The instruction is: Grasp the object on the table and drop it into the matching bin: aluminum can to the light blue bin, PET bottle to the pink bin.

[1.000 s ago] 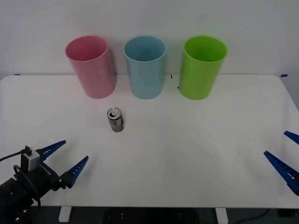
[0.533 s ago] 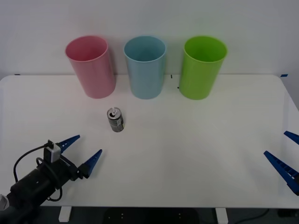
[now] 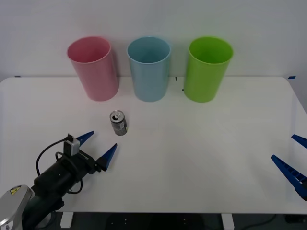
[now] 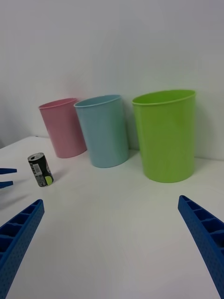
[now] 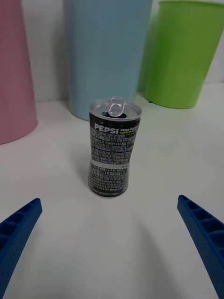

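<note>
The aluminum can (image 3: 118, 122) stood upright on the white table (image 3: 192, 158), just ahead of the left gripper (image 3: 98, 147) and apart from it, roughly in line with the gap between the two fingers. In the left wrist view the can (image 5: 113, 146) sat centred between the blue ribbed fingers (image 5: 16, 233), with bare table on either side.

The can was short and dark, with a silver top and a raised pull tab, white "PEPSI" lettering near the rim, small print below and a slight dent around its middle.

The left gripper's fingers were spread wide apart, holding nothing, its dark arm reaching in low from the near left corner of the table and angled toward the can. The right gripper (image 3: 295, 160) hung at the table's right edge, well away, its fingers also spread apart.

Behind the can, the pink bin (image 3: 93, 68), the light blue bin (image 3: 149, 68) and a lime green bin (image 3: 207, 68) stood in a row along the far side of the table.
</note>
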Robot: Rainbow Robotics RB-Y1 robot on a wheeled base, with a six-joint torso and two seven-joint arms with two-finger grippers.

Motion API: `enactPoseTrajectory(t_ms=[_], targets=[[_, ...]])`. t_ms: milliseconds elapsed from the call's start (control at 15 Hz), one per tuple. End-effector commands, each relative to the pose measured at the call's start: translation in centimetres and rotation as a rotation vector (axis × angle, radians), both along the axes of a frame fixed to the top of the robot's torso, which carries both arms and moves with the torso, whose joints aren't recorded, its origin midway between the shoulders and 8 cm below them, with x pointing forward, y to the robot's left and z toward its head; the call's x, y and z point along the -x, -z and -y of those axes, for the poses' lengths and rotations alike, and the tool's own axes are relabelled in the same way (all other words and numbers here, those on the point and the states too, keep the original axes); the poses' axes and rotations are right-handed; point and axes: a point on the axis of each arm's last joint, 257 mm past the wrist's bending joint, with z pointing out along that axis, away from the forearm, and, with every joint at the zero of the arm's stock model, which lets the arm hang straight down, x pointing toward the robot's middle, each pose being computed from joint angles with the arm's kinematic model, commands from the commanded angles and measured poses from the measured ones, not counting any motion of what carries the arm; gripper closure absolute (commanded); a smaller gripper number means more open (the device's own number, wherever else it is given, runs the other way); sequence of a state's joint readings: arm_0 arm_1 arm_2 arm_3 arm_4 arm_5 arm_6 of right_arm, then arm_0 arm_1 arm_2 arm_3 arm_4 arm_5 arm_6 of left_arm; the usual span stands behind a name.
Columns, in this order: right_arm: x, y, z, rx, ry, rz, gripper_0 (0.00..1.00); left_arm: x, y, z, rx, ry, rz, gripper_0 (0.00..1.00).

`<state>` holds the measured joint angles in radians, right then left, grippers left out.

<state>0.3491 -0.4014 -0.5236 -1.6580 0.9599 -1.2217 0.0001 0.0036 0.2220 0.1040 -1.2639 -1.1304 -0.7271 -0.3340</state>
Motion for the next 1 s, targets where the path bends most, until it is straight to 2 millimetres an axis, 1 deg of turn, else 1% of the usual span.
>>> enactPoseTrajectory(t_ms=[67, 333, 533, 733, 867, 1000], targets=[[0.0, 0.0, 0.0, 0.0, 0.0, 0.0, 0.0, -0.8, -0.3, 0.9, 0.017, -0.021, 0.002, 0.0], [0.0, 0.0, 0.0, 0.0, 0.0, 0.0, 0.0, -2.2, -0.5, 1.7, 0.009, -0.045, -0.003, 0.0], [0.0, 0.0, 0.0, 0.0, 0.0, 0.0, 0.0, -3.4, 0.0, 2.2, 0.01, -0.04, -0.019, 0.0], [0.0, 0.0, 0.0, 0.0, 0.0, 0.0, 0.0, -4.6, -0.2, 2.4, 0.009, -0.038, -0.017, 0.0], [0.0, 0.0, 0.0, 0.0, 0.0, 0.0, 0.0, -5.2, 0.0, 2.7, 0.009, -0.035, -0.027, 0.0], [0.0, 0.0, 0.0, 0.0, 0.0, 0.0, 0.0, -6.1, 0.1, 3.4, 0.005, -0.023, -0.033, 0.0]])
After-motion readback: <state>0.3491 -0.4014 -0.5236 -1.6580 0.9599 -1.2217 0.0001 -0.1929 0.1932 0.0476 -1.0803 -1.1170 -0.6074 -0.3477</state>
